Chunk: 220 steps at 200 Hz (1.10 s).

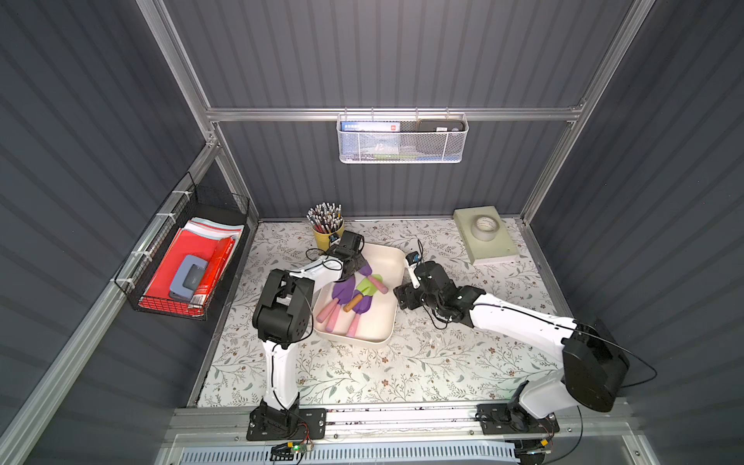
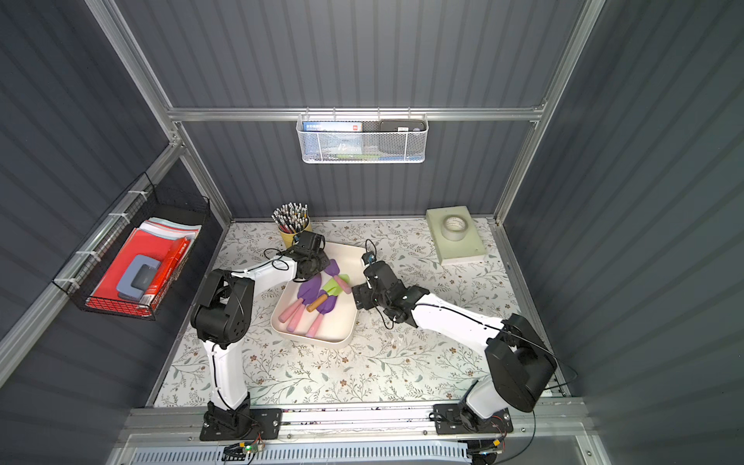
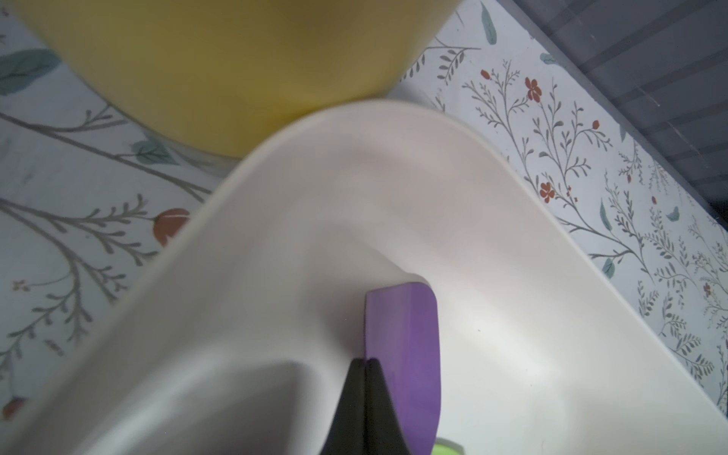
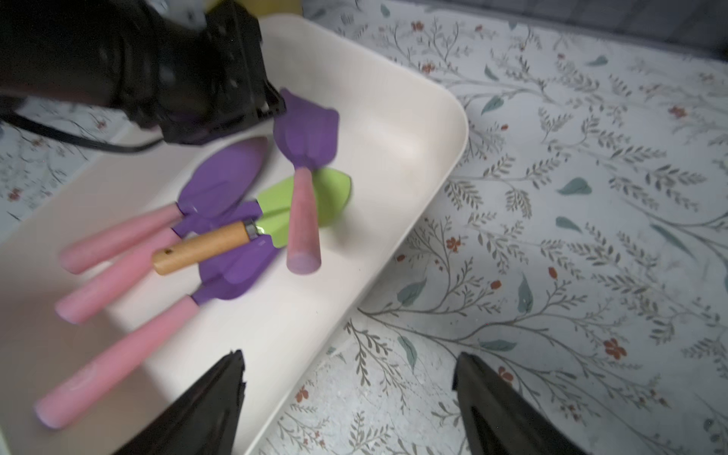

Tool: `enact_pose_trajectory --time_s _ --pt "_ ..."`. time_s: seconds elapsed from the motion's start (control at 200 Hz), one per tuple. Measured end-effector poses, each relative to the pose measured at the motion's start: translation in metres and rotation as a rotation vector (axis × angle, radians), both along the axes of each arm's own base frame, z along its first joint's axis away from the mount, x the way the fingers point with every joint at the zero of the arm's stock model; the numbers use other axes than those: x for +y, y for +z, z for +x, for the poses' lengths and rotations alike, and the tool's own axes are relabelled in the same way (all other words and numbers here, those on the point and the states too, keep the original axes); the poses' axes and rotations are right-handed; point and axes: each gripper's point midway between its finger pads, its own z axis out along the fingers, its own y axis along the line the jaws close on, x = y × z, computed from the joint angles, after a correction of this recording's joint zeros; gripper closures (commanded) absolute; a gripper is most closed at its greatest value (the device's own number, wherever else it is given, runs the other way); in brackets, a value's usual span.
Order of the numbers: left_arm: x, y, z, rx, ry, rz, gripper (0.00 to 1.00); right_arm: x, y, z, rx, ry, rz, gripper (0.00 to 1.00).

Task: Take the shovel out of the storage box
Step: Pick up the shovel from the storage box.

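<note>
The cream-white storage box [image 1: 384, 322] [image 2: 342, 322] lies mid-table and holds several small shovels. My left gripper [image 1: 356, 267] [image 2: 322, 265] [image 3: 366, 360] reaches into its far end, shut on the blade edge of a purple shovel [image 1: 366, 269] [image 3: 405, 335] [image 4: 307, 130]. That shovel's pink handle [image 4: 301, 228] rests across a green shovel [image 4: 335, 193] with a wooden handle. Other purple shovels with pink handles [image 4: 224, 173] lie beside it. My right gripper [image 1: 400, 296] [image 4: 348, 366] is open, raised beside the box's right wall [image 4: 394, 252], holding nothing.
A yellow pencil cup [image 1: 327, 235] [image 3: 236, 71] stands against the box's far left corner, close to my left wrist. A tape roll [image 1: 485, 227] sits on a foam block at the back right. A black wire basket [image 1: 189, 265] and a white mesh basket [image 1: 402, 139] hang on the walls.
</note>
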Motion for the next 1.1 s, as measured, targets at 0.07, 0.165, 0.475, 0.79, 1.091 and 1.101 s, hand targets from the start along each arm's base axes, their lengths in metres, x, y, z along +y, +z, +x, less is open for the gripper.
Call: enact_pose_trajectory --time_s 0.07,0.165,0.475,0.79,1.091,1.101 --pt "0.000 0.000 -0.001 0.003 0.000 0.001 1.00 0.005 0.018 0.003 -0.036 0.004 0.043 0.09" --pt "0.001 0.001 -0.002 0.001 -0.001 0.002 1.00 0.008 0.022 0.005 -0.045 0.015 0.070 0.10" --pt "0.003 -0.001 -0.008 0.008 -0.006 0.008 1.00 0.022 -0.014 0.046 0.152 0.121 0.172 0.30" --pt "0.003 0.000 -0.009 0.007 -0.012 0.012 1.00 0.064 -0.003 0.048 0.232 0.295 0.247 0.28" --pt "0.003 0.000 -0.010 0.009 -0.015 0.009 1.00 0.070 -0.065 0.048 0.413 0.301 0.128 0.29" --pt "0.003 0.000 -0.010 0.009 -0.016 0.009 1.00 0.070 -0.066 0.047 0.416 0.301 0.126 0.29"
